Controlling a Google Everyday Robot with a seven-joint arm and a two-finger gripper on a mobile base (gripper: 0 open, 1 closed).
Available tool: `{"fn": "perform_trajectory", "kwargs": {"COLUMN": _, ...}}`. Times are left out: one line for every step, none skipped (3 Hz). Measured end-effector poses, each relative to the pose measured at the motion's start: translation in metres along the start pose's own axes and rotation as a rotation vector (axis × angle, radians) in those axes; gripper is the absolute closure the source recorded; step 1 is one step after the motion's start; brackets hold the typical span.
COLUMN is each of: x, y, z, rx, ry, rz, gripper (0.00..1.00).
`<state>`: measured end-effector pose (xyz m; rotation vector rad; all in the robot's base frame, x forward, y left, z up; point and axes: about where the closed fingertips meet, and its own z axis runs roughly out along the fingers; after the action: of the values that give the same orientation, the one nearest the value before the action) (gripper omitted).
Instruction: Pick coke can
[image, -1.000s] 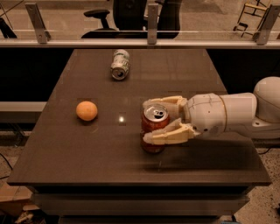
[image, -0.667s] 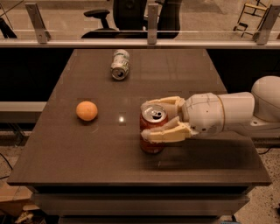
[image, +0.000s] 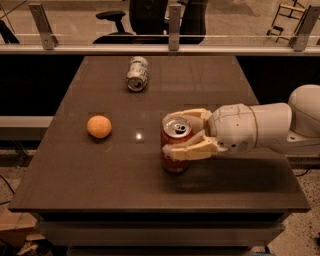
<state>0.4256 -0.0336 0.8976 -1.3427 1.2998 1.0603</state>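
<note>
The coke can (image: 174, 159) is red with a silver top and pull tab. It stands upright on the dark table (image: 100, 170), right of centre. My gripper (image: 169, 135) reaches in from the right, with one cream finger behind the can and one across its front. Both fingers (image: 192, 150) press against the can, so the gripper is shut on it. The can's base still looks to be resting on the table.
An orange (image: 99, 126) lies left of the can. A pale green-white can (image: 137, 73) lies on its side at the back. A rail (image: 150, 49) and an office chair stand beyond the far table edge. My arm (image: 270, 127) crosses the right side.
The gripper and the can between its fingers have shifted very slightly left. The orange and the pale can have not moved.
</note>
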Motion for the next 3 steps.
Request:
{"fn": "perform_trajectory", "kwargs": {"x": -0.005, "y": -0.006, "z": -0.012, "rx": 0.036, "ry": 0.014, "rz": -0.005, "gripper": 1.0}}
{"fn": "perform_trajectory", "kwargs": {"x": -0.014, "y": -0.013, "z": -0.029, "rx": 0.085, "ry": 0.037, "rz": -0.019, "gripper": 1.0}}
{"fn": "perform_trajectory", "kwargs": {"x": -0.025, "y": -0.019, "z": -0.043, "rx": 0.125, "ry": 0.062, "rz": -0.038, "gripper": 1.0}}
